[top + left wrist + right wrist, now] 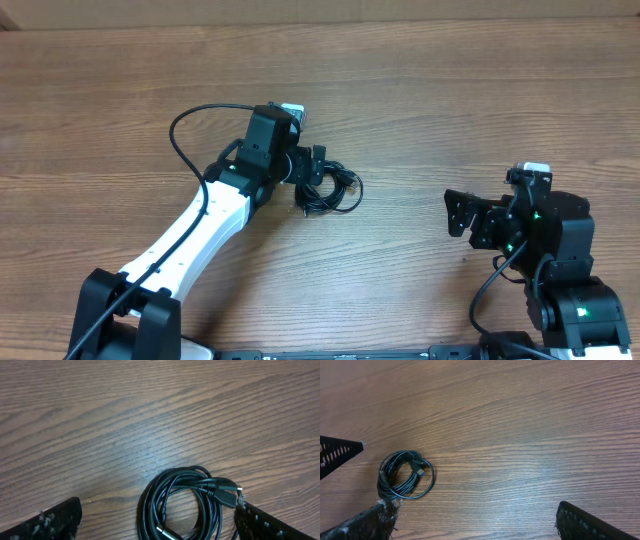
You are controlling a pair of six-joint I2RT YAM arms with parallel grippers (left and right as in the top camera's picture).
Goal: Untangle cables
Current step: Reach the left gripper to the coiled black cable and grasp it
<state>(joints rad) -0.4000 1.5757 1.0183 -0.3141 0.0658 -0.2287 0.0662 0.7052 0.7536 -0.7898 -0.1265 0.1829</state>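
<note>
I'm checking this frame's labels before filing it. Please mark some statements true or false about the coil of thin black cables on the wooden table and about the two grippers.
1. The coil of thin black cables lies on the brown wooden table. True.
2. The left gripper is shut on the coil. False: its jaws stand open, and the left wrist view shows the coil between its fingers.
3. The right gripper is open and well apart from the coil. True.
4. One cable is stretched out straight across the table. False: all the cables are looped together in the one coil.
</note>
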